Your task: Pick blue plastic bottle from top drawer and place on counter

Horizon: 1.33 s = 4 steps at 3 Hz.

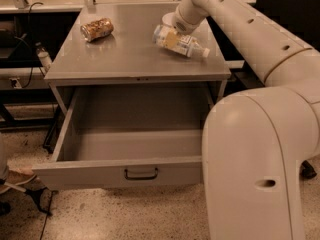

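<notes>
The blue plastic bottle (184, 43) is a small clear bottle with a pale label and a white cap. It lies tilted at the right side of the counter (125, 54), cap pointing right, right at the surface. My gripper (173, 33) comes down from the upper right and is opening at the bottle's rear part. The top drawer (120, 171) is pulled fully open below the counter; the part of its inside that I see holds nothing. Its dark pull handle (141, 174) is at the front centre.
A brown-gold patterned can (96, 29) lies on its side at the counter's back left. My large white arm link (250, 164) covers the drawer's right front corner. Cables and a dark rack (20, 39) stand to the left. A shoe (15, 178) is on the floor at left.
</notes>
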### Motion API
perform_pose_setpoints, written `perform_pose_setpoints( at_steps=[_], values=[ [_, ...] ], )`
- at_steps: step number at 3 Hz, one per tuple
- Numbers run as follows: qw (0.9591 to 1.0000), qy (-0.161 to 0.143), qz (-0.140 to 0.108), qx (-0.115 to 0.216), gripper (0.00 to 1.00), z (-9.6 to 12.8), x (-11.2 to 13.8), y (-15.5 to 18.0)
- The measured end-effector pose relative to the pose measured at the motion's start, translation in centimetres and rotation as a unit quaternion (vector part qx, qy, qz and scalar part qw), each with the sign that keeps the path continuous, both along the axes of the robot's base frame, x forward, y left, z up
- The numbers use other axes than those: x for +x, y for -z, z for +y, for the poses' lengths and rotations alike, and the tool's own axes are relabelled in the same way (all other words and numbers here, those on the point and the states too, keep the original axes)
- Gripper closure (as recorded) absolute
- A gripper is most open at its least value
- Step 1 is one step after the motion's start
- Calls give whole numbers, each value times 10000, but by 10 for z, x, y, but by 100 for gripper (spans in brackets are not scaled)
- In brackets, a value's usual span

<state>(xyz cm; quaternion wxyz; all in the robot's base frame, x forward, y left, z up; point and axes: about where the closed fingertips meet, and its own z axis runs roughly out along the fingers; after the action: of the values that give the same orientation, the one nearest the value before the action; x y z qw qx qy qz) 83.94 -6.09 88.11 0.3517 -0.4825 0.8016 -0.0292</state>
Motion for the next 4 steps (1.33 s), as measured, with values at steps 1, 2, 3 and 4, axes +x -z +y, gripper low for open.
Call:
perform_pose_setpoints(
  at_steps=[1,2,3,4],
  values=[
    [10000,7,-69,4,7,-1,-1,-8],
    [9999,-77,-114,49,0,0,-4,-12],
    [9997,-120,-192,46,0,-1,-10,-18],
    [9995,-41,-284,144,0,-10,-20,-25]
  ],
)
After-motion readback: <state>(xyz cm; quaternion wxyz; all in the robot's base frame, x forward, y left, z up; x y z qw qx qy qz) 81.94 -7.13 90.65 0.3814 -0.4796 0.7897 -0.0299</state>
